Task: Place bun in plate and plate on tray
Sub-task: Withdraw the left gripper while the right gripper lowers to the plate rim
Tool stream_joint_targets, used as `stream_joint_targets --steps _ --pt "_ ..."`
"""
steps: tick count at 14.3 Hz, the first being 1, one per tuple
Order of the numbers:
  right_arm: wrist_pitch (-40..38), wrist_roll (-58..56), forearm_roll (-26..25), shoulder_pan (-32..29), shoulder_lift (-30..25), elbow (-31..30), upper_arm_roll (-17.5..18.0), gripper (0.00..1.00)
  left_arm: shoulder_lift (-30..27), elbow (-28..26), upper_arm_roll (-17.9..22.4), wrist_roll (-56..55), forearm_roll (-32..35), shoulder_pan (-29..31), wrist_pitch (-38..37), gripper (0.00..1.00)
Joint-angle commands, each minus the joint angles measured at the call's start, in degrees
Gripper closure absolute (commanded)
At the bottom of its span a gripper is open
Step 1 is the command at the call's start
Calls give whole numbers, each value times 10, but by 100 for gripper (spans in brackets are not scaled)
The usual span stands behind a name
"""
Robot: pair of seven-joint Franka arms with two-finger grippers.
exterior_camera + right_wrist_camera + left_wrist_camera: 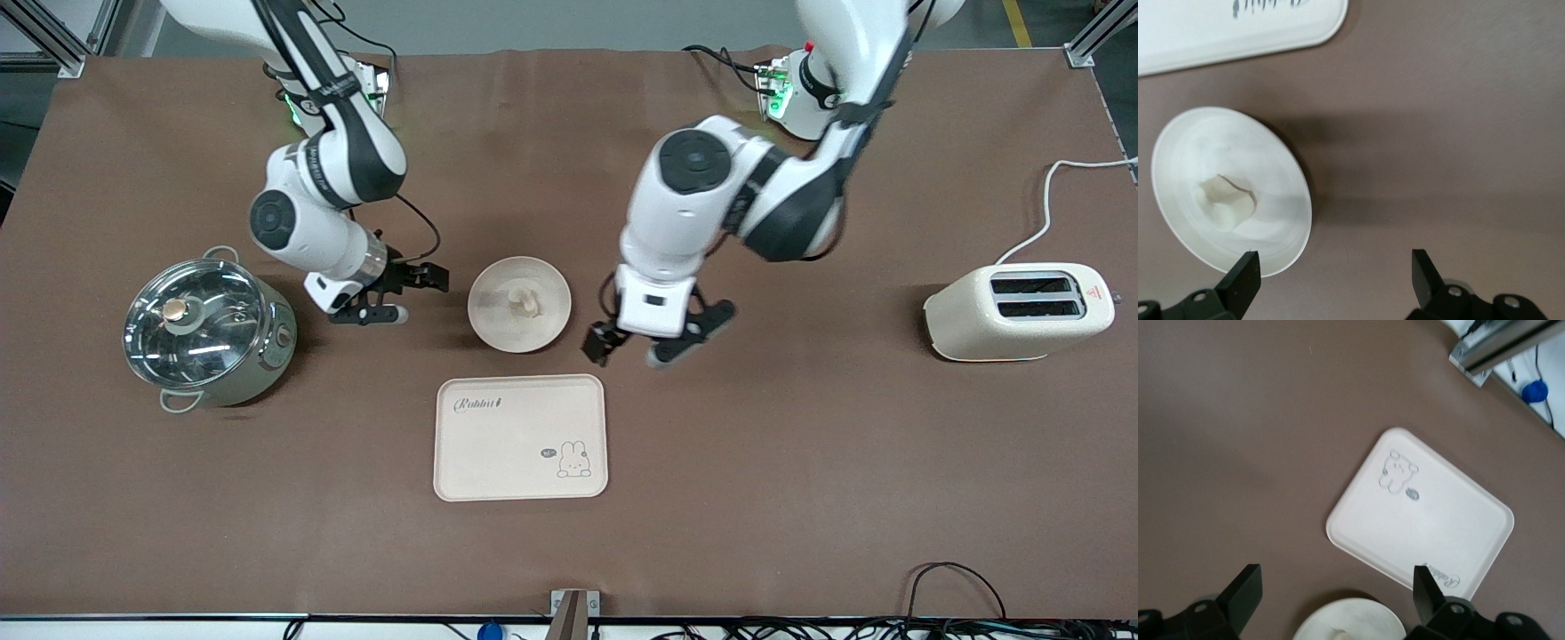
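The bun [524, 302] lies in the middle of the round plate [498, 324], which rests on the brown table. The tray [521, 437] with its rabbit drawing lies flat, nearer to the front camera than the plate, and holds nothing. My right gripper [416, 296] is open and empty beside the plate, toward the right arm's end. My left gripper [633, 349] is open and empty beside the plate, toward the left arm's end. The right wrist view shows its gripper [1336, 277], the plate [1271, 167], the bun [1225, 200] and the tray [1218, 33]. The left wrist view shows its gripper [1337, 593], the plate [1351, 621] and the tray [1425, 520].
A steel pot with a glass lid [206, 329] stands at the right arm's end of the table. A cream toaster [1018, 311] with a white cord stands at the left arm's end. Cables lie along the table's front edge.
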Motion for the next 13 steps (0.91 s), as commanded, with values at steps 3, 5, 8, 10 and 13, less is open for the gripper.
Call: stream_joint_targets --steps 3,5,8,10,13 --pt "126 0 75 61 29 -39 -4 0 -74 -17 -4 91 11 86 -61 0" --pt "154 1 89 78 44 -38 -3 2 -99 -16 -4 183 11 121 -99 0" --pt "184 -1 91 84 71 -35 -3 3 -141 -16 -4 327 10 174 -165 0" --pt "196 -1 92 87 87 -30 -2 13 -170 -16 -5 401 4 206 -201 0" --pt "215 0 93 91 102 -24 5 23 -205 -17 -7 512 1 252 -238 0"
